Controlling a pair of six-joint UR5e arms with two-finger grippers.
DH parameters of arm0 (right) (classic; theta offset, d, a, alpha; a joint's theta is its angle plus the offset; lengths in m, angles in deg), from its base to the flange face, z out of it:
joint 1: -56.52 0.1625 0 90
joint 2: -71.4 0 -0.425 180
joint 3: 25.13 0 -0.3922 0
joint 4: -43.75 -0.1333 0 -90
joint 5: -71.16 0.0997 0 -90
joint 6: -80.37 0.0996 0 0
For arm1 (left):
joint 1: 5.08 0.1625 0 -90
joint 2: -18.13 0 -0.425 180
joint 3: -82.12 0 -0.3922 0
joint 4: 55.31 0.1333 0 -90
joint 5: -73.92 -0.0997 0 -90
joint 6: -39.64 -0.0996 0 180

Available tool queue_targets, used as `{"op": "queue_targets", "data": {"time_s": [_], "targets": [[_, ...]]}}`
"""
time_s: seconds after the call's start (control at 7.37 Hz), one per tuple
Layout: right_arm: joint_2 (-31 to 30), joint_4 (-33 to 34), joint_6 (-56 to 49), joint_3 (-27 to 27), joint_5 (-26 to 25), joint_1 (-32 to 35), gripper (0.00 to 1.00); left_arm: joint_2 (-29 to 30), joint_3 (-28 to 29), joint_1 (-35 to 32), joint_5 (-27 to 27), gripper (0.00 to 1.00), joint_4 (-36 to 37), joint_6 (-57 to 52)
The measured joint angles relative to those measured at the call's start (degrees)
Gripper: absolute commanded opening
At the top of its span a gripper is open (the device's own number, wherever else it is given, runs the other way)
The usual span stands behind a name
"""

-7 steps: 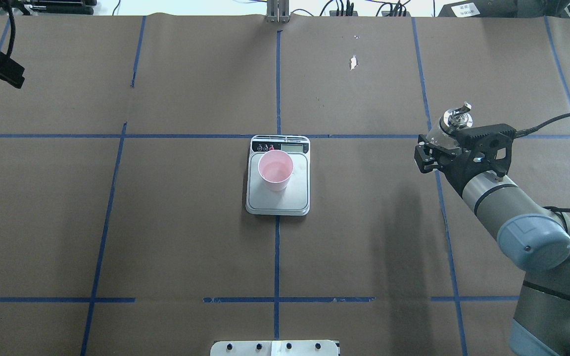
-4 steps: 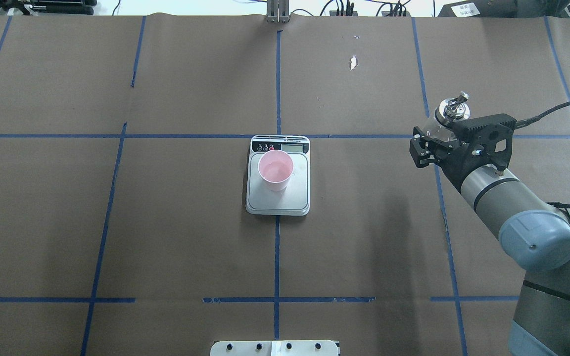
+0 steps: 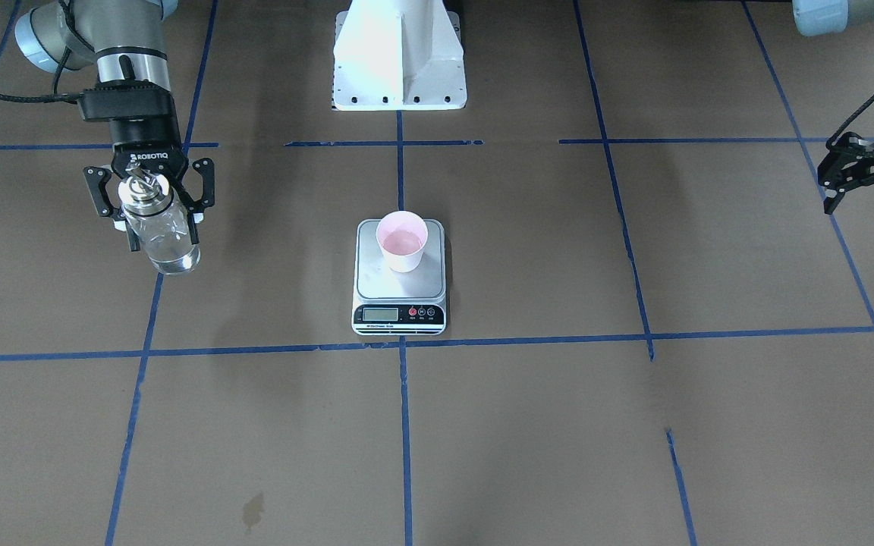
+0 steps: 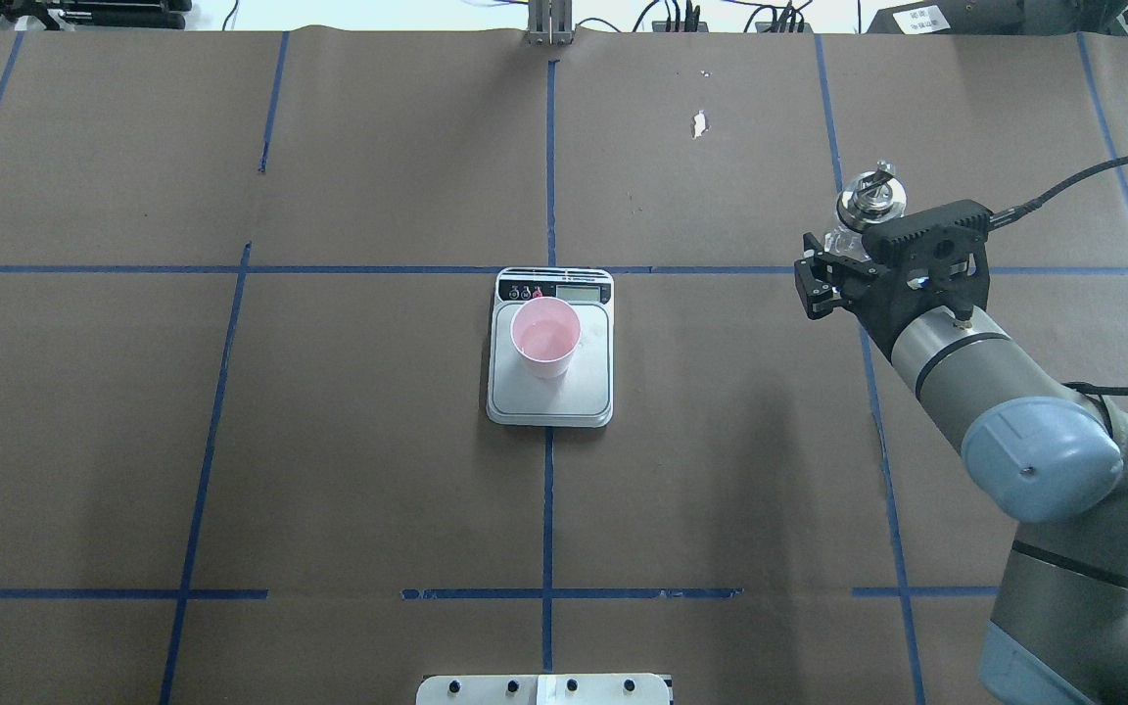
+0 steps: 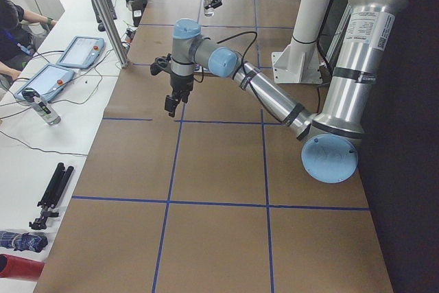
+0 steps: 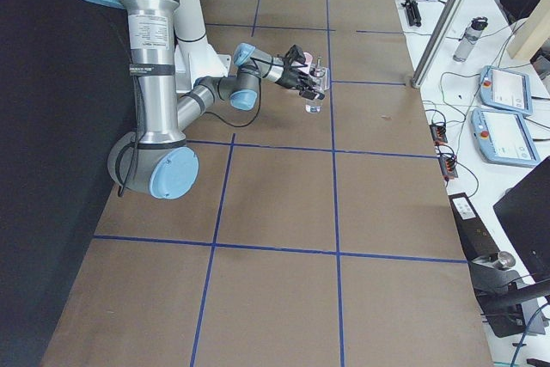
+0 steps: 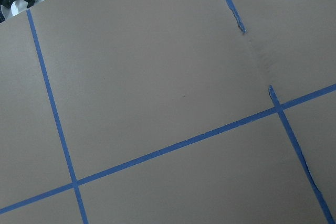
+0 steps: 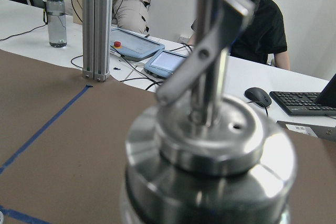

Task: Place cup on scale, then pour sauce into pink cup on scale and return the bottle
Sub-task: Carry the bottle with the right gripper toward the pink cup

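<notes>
You had the right gripper (image 3: 160,227) with its fingers clamped on the bottle (image 3: 164,243), gripping the glass below the silver collar, well out at 2 o'clock from the scale (image 4: 549,397) in the overhead view. The cup (image 4: 545,338) stood upright on the scale's platform, toward its 12 o'clock end. Your left gripper (image 3: 839,173) hung over the counter (image 4: 329,441) far off at 9 o'clock, fingers spread, empty.
</notes>
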Motion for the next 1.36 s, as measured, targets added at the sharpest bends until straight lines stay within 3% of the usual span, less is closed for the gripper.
{"op": "queue_targets", "data": {"time_s": [0.68,1.36], "targets": [[10.11,10.11,-20.74,0.96,-2.45,0.75,0.00,-1.12,10.33,-10.10,5.02,1.00,-4.24,-16.48],[14.32,17.73,-26.97,6.49,-17.35,-5.44,0.00,-3.64,24.24,-12.98,8.34,1.00,-17.07,-23.38]]}}
